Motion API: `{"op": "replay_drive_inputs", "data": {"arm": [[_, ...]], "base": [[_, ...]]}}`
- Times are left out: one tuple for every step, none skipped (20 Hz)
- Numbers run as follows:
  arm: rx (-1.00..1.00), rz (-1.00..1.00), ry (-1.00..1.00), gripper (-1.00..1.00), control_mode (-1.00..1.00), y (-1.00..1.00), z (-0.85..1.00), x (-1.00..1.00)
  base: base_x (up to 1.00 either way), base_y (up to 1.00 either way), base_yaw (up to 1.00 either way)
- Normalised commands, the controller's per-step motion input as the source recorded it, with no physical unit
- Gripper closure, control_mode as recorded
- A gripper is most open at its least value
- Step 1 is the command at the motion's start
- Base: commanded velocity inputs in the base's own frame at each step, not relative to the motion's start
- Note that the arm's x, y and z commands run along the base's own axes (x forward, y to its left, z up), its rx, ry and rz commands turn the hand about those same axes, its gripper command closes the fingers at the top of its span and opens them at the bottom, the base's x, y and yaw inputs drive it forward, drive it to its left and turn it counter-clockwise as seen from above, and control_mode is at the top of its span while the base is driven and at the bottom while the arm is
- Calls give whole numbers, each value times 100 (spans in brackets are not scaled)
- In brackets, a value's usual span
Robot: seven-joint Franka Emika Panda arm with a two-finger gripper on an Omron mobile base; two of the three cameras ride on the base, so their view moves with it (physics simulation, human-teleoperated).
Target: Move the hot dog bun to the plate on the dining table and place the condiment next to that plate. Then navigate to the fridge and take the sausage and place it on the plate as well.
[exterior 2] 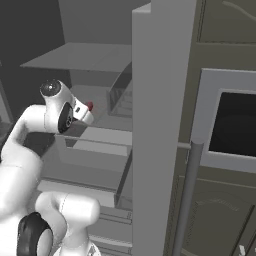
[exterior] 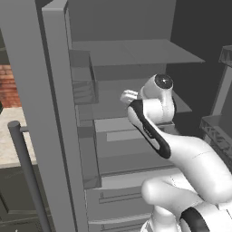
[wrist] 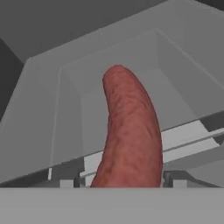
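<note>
Grey fridge (exterior: 136, 113) interior all around, doors swung wide, shelves and drawers stacked inside. Nearest in the left base view, the white arm (exterior: 190, 154) rising from the lower right and bending toward the shelves; beside it, low down, the fridge drawers (exterior: 118, 199). Left of that, the open fridge door (exterior: 50, 118) standing edge-on, with a dark vertical handle bar (exterior: 27, 172) in front of it and small door bins (exterior: 84, 86) on its inner face. Beyond the door, a patch of brick wall (exterior: 10, 86) and a pale counter (exterior: 11, 136).

From the right base view, the arm's wrist seen at the left, with the tool (exterior 2: 86, 111) reaching in at mid-shelf height and a small red end of the sausage (exterior 2: 89, 105) poking out just past it. To the right, the other door's edge (exterior 2: 160, 130) with its bar handle, then dark cabinets and a black-windowed oven (exterior 2: 235, 125).

In the hand view, the sausage (wrist: 129, 131) rising straight up from the bottom middle, right where the tool's tips would stand, close against the camera and curving slightly left at its far tip. Fingers showing on either side of it, but cannot tell whether closed around it or not. Behind the sausage, a grey shelf (wrist: 183, 140) rail, and farther back a boxy grey fridge compartment (wrist: 175, 65).
</note>
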Motion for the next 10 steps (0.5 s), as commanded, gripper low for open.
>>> {"op": "replay_drive_inputs", "data": {"arm": [[0,9,1,100,-100,-17,78,-100],[0,9,1,100,-100,-18,67,-100],[0,9,3,100,-100,-17,54,-100],[0,9,3,100,-100,-16,41,-100],[0,8,9,100,-100,-16,22,-100],[0,8,11,100,-100,-12,11,-100],[-1,7,12,100,-100,-11,4,-100],[-1,6,14,100,-100,-11,6,-100],[-1,4,18,100,-100,-14,9,-100],[-2,4,28,100,-100,-18,11,-100]], "base": [[0,0,0],[0,0,0],[0,0,0],[0,0,0],[0,0,0],[0,0,0],[0,0,0],[0,0,0],[0,0,0],[0,0,0]]}}
